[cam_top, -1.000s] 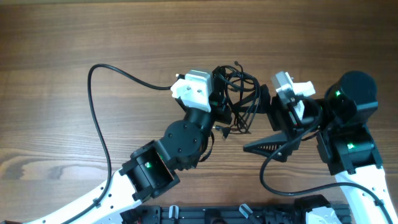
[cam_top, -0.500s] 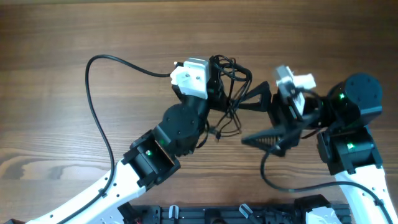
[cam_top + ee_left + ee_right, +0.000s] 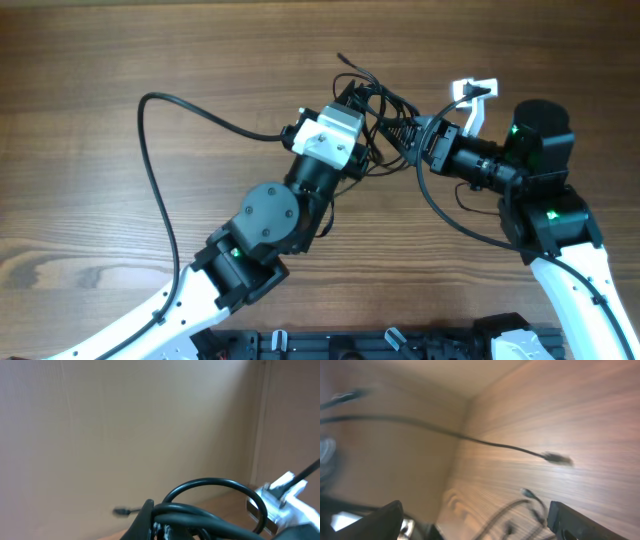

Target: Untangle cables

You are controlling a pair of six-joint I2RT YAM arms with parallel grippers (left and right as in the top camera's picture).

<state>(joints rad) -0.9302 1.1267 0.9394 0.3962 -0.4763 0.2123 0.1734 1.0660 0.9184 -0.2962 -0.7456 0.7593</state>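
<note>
The cables (image 3: 386,103) are a tangle of thin black wires just right of the table's centre, with one plug end (image 3: 343,58) sticking out toward the far side. My left gripper (image 3: 366,108) is shut on the bundle; in the left wrist view one dark finger (image 3: 145,519) presses against several black strands, and a loop (image 3: 210,482) arches above them. My right gripper (image 3: 406,130) points left at the tangle's right side and stands open. In the right wrist view its fingertips (image 3: 387,520) are far apart, with blurred thin strands (image 3: 520,505) between them and a plug-ended strand (image 3: 557,458) further off.
A thicker black arm cable (image 3: 150,150) loops over the table's left half. The wooden tabletop (image 3: 120,60) stretches around both arms. The right arm's white wrist part (image 3: 280,505) shows at the lower right of the left wrist view.
The left gripper has lifted the bundle a little. The right gripper has come down and swung toward the far side and now points left into the tangle.
</note>
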